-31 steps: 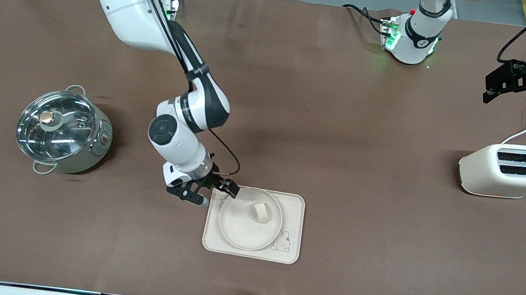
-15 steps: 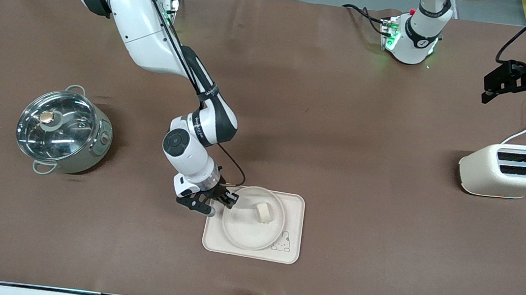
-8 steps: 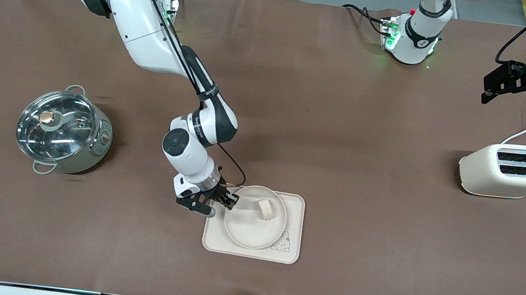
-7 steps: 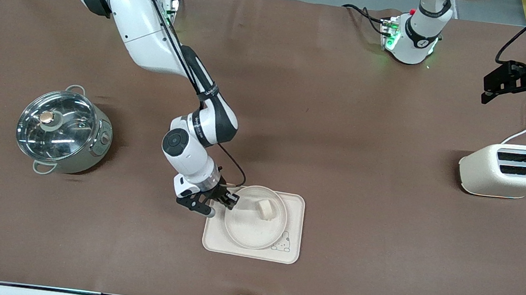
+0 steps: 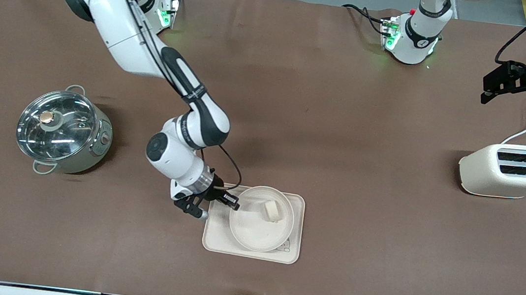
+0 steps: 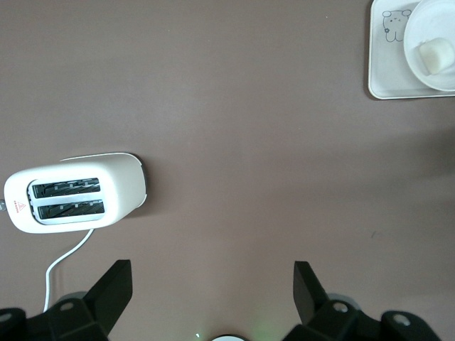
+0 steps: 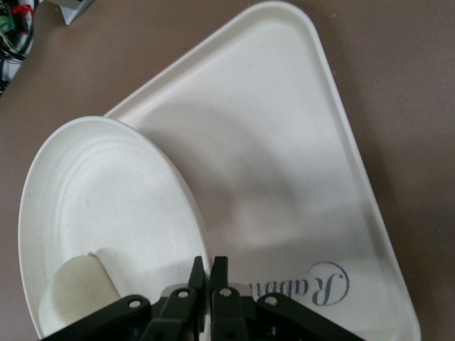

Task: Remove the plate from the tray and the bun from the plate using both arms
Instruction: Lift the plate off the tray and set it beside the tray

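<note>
Right gripper [image 5: 231,202] clamped on rim of plate [image 5: 253,230], lifted above tray [image 5: 295,230], bun [image 5: 273,211] aboard. Left gripper [image 5: 490,89] fully spread, empty, waiting above toaster [image 5: 510,170]. Risk: tilt under one-sided pinch; bun sliding off.

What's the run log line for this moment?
right gripper: shut on round cream-white plate rim, lifted above rectangular cream tray | pale bun: on plate | left gripper: open, waiting

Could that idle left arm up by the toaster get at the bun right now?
Probably yes. The bun sits uncovered on the plate, which the right gripper pinches only at its rim. The left gripper, open above the table near the toaster, has bare table between.
</note>
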Robot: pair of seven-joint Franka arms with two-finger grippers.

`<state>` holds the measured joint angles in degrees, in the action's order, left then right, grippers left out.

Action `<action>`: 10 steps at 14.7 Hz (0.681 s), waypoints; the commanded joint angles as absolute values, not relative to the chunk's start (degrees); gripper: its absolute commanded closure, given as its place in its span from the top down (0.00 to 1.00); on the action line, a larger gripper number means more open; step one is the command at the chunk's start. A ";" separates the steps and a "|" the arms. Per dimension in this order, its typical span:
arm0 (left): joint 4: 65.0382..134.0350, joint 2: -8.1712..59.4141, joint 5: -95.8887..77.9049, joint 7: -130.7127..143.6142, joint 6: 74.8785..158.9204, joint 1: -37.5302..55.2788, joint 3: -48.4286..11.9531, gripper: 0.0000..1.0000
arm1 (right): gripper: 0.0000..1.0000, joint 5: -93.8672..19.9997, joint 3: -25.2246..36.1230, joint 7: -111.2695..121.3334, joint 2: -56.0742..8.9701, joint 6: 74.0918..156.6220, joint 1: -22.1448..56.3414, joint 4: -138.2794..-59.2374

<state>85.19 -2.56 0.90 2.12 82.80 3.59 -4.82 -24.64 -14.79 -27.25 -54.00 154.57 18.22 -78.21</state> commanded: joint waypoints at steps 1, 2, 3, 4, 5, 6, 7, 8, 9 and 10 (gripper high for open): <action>84.29 -2.20 0.26 1.58 81.74 3.69 -4.83 1.00 | 0.00 -26.10 -17.93 -25.14 -51.07 159.50 17.22 -84.36; 84.29 -2.20 0.26 1.58 81.74 3.69 -4.83 1.00 | 0.00 -26.02 -18.10 -24.88 -50.63 161.35 17.49 -86.38; 84.29 -2.11 0.26 1.58 81.74 3.69 -4.83 1.00 | 0.00 -26.02 -18.19 -24.70 -49.67 161.89 17.66 -88.31; 84.37 -1.94 0.26 1.58 81.74 3.69 -4.83 1.00 | 0.00 -26.10 -18.37 -24.70 -48.27 162.16 17.84 -90.42; 84.37 -1.85 0.26 1.58 81.74 3.69 -4.83 1.00 | 0.00 -26.10 -19.33 -24.70 -46.69 163.90 17.75 -93.57; 84.37 -1.85 0.26 1.58 81.74 3.69 -4.83 1.00 | 0.00 -26.10 -20.38 -24.70 -45.36 166.70 17.41 -97.26; 84.37 -1.76 0.26 1.67 81.74 3.78 -4.83 1.00 | 0.00 -26.10 -21.17 -24.61 -43.87 167.77 16.88 -99.90; 84.37 -1.58 0.26 1.67 81.74 3.69 -4.83 1.00 | 0.00 -26.02 -21.44 -24.61 -42.47 167.70 16.27 -101.50; 84.37 -1.58 0.26 1.67 81.74 3.69 -4.83 1.00 | 0.00 -26.02 -21.79 -24.44 -41.58 167.70 15.65 -102.82; 84.37 -1.58 0.26 1.67 81.74 3.69 -4.83 1.00 | 0.00 -26.10 -22.41 -23.65 -40.79 167.70 15.30 -104.40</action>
